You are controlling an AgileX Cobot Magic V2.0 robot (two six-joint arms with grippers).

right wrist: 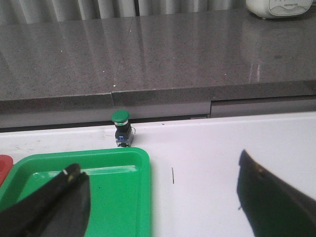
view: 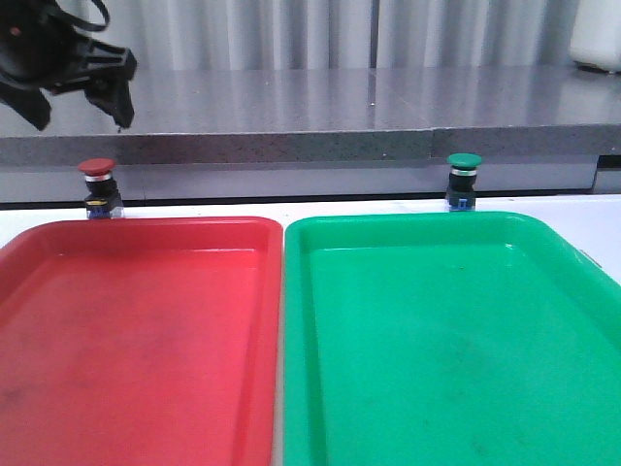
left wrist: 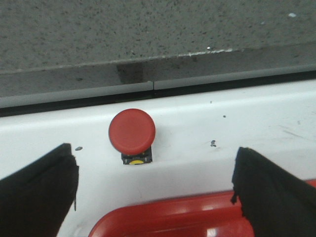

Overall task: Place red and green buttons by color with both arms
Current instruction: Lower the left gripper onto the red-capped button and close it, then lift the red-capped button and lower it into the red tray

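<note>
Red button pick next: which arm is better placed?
Left. The left gripper hangs open just above the red button, which sits centred between its fingers in the left wrist view.

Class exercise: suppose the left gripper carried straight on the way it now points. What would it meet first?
Most likely the red button: in the wrist view it sits between the open fingers of the left gripper, on the white table just beyond the red tray. Depth is uncertain.

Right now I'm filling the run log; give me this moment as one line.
red button: on table behind red tray | green button: on table behind green tray | left gripper: open above red button | right gripper: open, empty
</note>
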